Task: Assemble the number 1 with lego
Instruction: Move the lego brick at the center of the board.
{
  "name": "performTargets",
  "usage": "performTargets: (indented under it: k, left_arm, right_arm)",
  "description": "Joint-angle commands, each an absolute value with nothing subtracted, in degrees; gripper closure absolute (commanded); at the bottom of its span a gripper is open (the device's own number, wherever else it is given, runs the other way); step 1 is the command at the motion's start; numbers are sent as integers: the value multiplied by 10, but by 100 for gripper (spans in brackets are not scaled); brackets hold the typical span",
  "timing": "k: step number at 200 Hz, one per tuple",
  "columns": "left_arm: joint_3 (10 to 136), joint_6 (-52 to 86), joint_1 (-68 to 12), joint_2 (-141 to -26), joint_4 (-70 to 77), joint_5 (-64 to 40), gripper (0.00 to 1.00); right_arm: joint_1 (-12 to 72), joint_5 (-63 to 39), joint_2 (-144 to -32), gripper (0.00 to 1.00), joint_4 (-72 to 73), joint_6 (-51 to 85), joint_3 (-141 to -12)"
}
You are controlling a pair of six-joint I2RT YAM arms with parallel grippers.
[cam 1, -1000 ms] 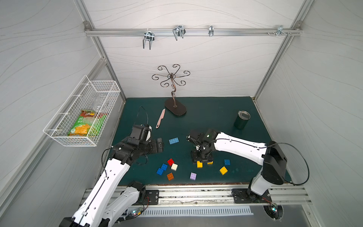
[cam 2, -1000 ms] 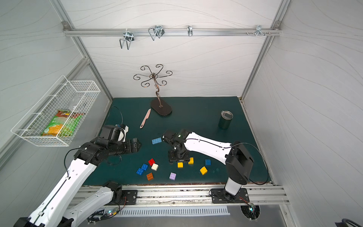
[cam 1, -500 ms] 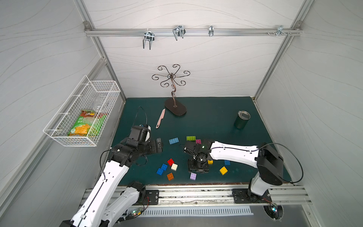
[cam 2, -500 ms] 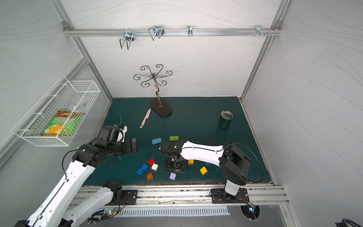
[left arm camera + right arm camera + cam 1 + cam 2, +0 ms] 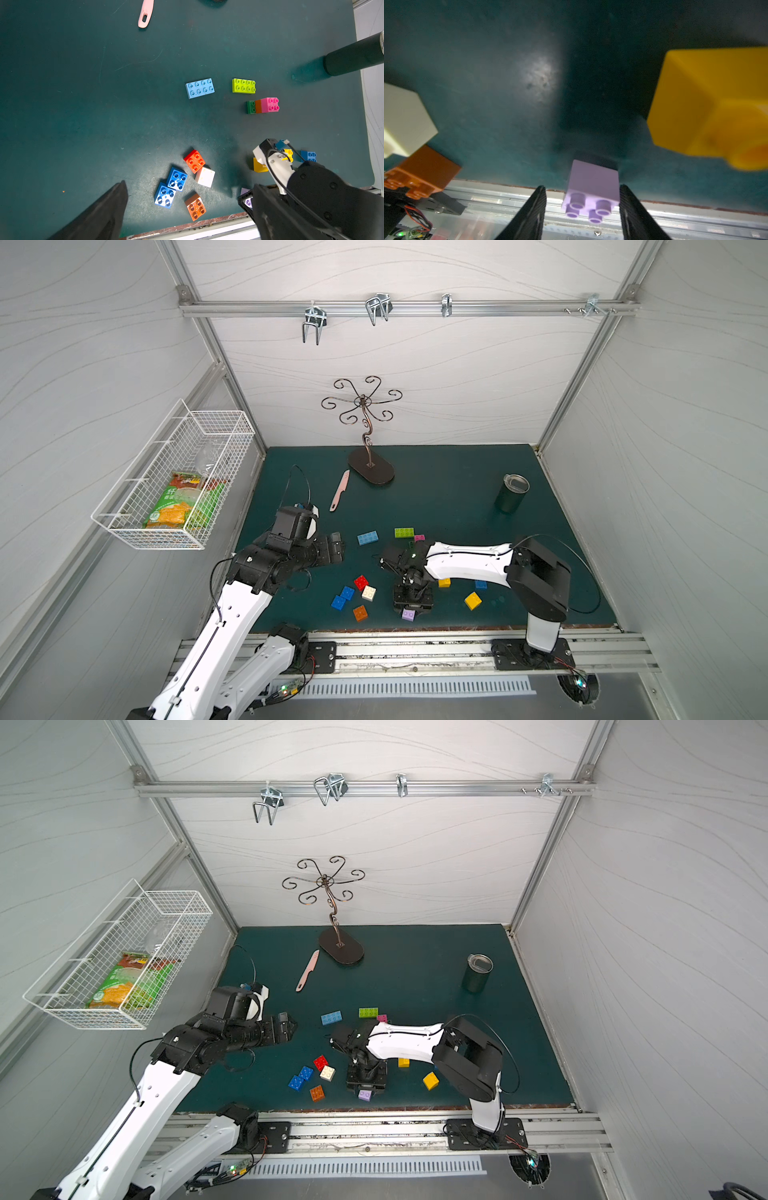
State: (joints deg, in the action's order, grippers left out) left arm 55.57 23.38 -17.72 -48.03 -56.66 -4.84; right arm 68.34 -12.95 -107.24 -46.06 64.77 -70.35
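Observation:
A lilac lego brick point(image 5: 408, 615) point(image 5: 592, 185) lies by the table's front edge. My right gripper point(image 5: 411, 608) point(image 5: 582, 197) is down over it and open. One finger point(image 5: 631, 209) touches the brick's side and the other finger point(image 5: 533, 209) stands a little off it. Red point(image 5: 361, 582), white point(image 5: 368, 593), orange point(image 5: 360, 612) and two blue bricks point(image 5: 347, 593) lie just to its left. My left gripper point(image 5: 336, 547) point(image 5: 190, 187) hangs wide open and empty above the mat. A pink brick tops an orange and dark-green stack point(image 5: 269, 105) beside lime point(image 5: 243, 86) and light-blue point(image 5: 200, 88) bricks.
Yellow bricks point(image 5: 473, 600) point(image 5: 444, 582) and a blue one point(image 5: 481, 584) lie under my right arm. Further back are a pink knife point(image 5: 340, 490), a metal stand point(image 5: 371, 470) and a dark cup point(image 5: 511, 493). A wire basket point(image 5: 174, 481) hangs on the left wall.
My right gripper has moved from the yellow bricks toward the front edge, come down over the lilac brick, and its jaws have narrowed. The left arm has barely moved.

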Motion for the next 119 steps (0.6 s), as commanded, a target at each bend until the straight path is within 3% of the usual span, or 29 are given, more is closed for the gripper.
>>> performTargets:
  k: [1, 40, 119]
  left_arm:
    - [556, 236, -180, -473, -549, -42, 2]
    - [556, 235, -180, -473, -548, -45, 2]
    - [555, 235, -181, -473, -548, -46, 2]
  right_arm:
    - [684, -143, -1084, 46, -475, 650, -713]
    - [678, -148, -1091, 53, -468, 647, -710]
    - [654, -90, -1120, 82, -522, 585, -785]
